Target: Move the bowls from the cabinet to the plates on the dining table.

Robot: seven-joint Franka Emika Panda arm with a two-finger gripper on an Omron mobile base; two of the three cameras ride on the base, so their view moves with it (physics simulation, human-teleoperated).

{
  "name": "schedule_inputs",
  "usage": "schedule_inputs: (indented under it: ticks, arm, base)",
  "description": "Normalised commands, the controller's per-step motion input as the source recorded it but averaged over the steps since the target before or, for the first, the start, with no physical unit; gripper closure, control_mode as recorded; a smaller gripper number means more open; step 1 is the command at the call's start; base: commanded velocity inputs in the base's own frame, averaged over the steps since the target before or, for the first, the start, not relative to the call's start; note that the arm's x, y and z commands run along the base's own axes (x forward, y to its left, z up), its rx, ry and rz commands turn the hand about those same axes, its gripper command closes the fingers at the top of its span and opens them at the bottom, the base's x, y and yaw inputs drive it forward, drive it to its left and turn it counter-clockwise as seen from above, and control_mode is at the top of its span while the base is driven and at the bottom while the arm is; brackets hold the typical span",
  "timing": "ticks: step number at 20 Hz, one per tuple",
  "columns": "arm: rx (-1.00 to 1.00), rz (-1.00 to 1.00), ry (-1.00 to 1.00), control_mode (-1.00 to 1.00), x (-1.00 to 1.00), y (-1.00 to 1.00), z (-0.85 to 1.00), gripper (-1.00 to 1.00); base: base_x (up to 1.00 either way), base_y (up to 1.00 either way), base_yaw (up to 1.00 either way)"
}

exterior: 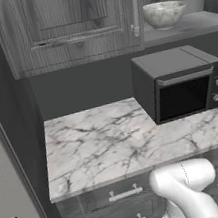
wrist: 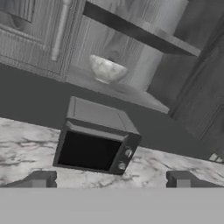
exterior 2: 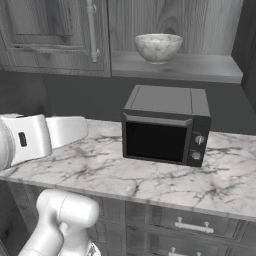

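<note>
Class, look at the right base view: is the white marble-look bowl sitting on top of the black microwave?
No, the white marble-look bowl rests on the open shelf of the grey wood-grain cabinet, above and apart from the black microwave.

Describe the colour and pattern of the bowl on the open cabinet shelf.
The bowl is white with grey marble-like veins, clearest in the right base view.

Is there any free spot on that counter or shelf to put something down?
The marble counter is bare left of the microwave, up to the tall panel. The cabinet shelf has room right of the marble bowl. It is tightest between microwave top and shelf.
</note>
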Motion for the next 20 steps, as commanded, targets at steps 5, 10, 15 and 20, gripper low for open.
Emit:
schedule_inputs:
  ticks: [5, 10, 15, 20]
  arm:
    - [0.27, 0.00, 0.00, -1.00, 0.30, 0.17, 0.47, -1.00]
    - [0.24, 0.03, 0.00, -1.00, 0.19, 0.30, 0.22, -1.00]
    - [0.22, 0.06, 0.00, -1.00, 0.20, 0.29, 0.04, -1.00]
    - [0.13, 0.06, 0.00, -1.00, 0.34, 0.26, 0.07, -1.00]
  base:
    - [0.00, 0.00, 0.00]
    - [0.00, 0.00, 0.00]
    - [0.00, 0.00, 0.00]
    - [0.00, 0.00, 0.00]
